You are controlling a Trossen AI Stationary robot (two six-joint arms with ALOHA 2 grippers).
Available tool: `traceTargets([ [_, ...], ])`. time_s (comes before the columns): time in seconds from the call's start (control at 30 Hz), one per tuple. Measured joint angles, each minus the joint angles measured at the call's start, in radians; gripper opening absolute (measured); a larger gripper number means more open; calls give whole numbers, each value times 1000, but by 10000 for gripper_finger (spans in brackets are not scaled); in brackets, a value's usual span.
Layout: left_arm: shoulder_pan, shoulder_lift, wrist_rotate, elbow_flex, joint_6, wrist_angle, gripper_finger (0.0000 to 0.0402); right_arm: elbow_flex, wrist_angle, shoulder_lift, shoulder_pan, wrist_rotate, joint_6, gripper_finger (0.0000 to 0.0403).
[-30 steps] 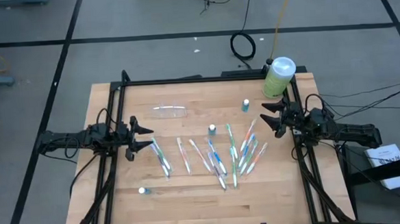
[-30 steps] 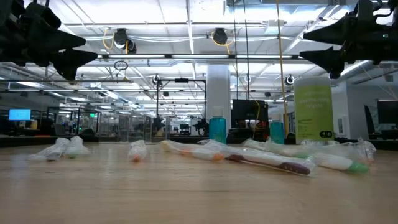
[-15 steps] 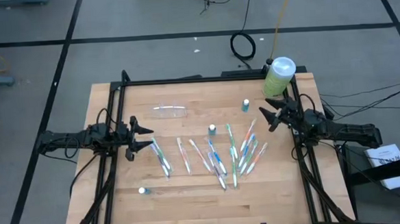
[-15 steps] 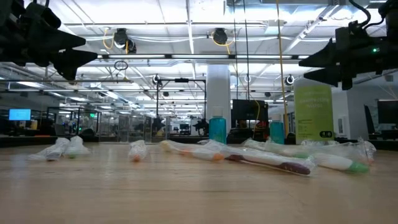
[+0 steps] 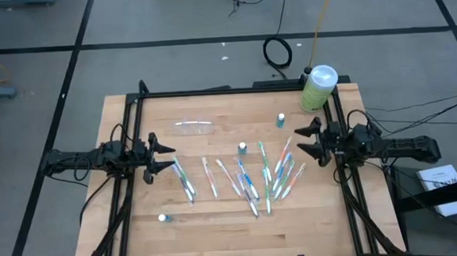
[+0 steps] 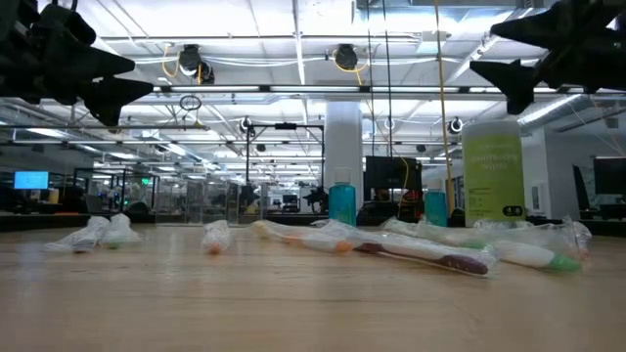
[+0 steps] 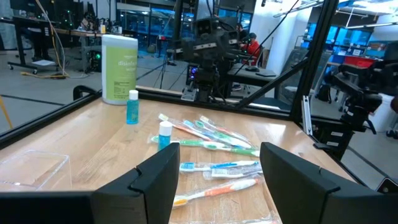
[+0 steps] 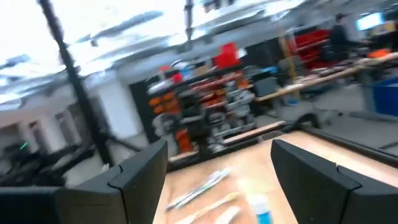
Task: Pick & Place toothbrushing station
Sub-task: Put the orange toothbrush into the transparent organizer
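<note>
One clear plastic toothbrushing station [image 5: 194,128] lies flat on the wooden table [image 5: 140,234], toward the far side and well to the left of the green bottle [image 5: 317,89] that stands at the far right corner. Nothing is touching it. Three small blue bottles with white caps stand apart: one [image 5: 280,120] near the green bottle, one [image 5: 243,149] at the table's middle, one [image 5: 163,218] toward the near left. About a dozen wrapped toothbrushes [image 5: 247,178] lie scattered between the station and the near edge; an exact count is hard. The left end effector [image 5: 166,156] hovers above the left side, fingers apart, empty. The right end effector [image 5: 307,141] hangs below the green bottle's spot, fingers spread wide, holding nothing.
</note>
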Motion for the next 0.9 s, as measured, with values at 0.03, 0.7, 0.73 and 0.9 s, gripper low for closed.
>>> traceTargets([
  [0.03, 0, 0, 0, 0, 0, 0, 230, 7, 7, 32, 20, 8, -21, 279],
  [0.7, 0, 0, 0, 0, 0, 0, 230, 488, -1113, 660, 341, 106, 404, 268],
  [0.73, 0, 0, 0, 0, 0, 0, 230, 484, -1131, 680, 340, 89, 505, 264],
  [0.9, 0, 0, 0, 0, 0, 0, 230, 449, -1128, 743, 335, 63, 852, 254],
])
